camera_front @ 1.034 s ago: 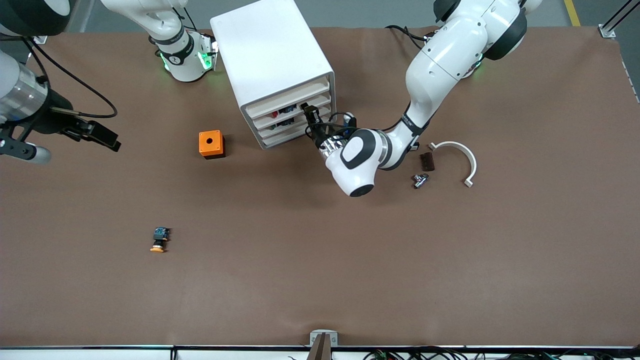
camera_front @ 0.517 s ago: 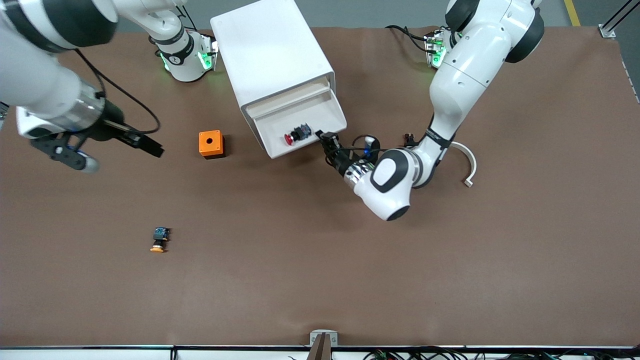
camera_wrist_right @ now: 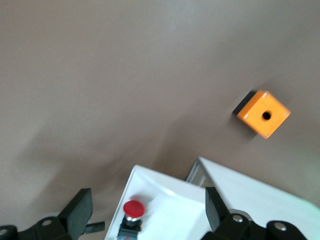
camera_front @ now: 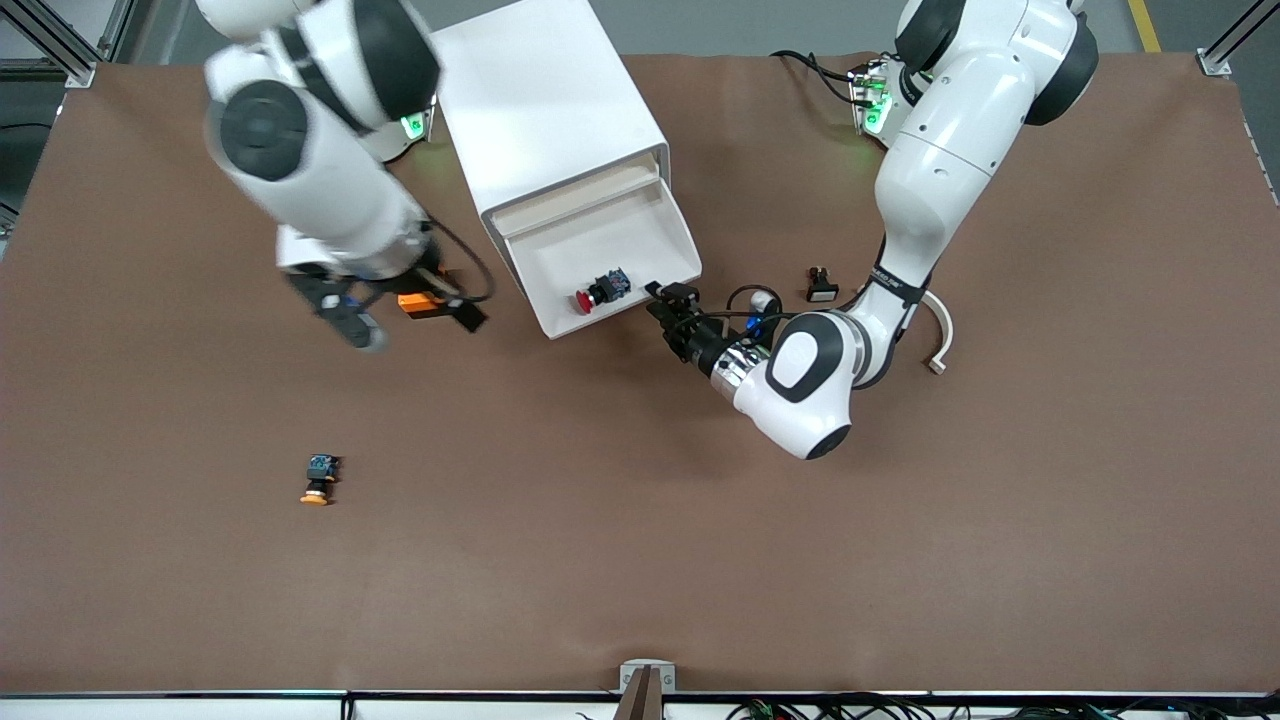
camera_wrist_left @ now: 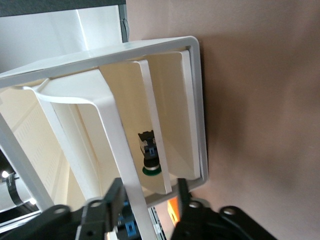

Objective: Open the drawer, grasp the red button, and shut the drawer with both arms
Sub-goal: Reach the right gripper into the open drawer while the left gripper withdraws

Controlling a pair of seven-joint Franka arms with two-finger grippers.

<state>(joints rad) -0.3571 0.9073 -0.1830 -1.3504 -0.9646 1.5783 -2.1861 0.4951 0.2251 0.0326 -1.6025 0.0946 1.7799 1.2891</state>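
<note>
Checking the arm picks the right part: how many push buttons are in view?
3. The red-capped button lies in the open drawer; an orange-capped button sits on the table nearer the front camera; a green-capped button shows in a lower drawer. Closed drawers may hide more.

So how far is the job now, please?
Done: the drawer is pulled out, and the left end effector is letting go of its front lip. In hand: the right end effector, open, hangs beside the drawer. Left: grabbing the red button lying inside, then closing the drawer.
</note>
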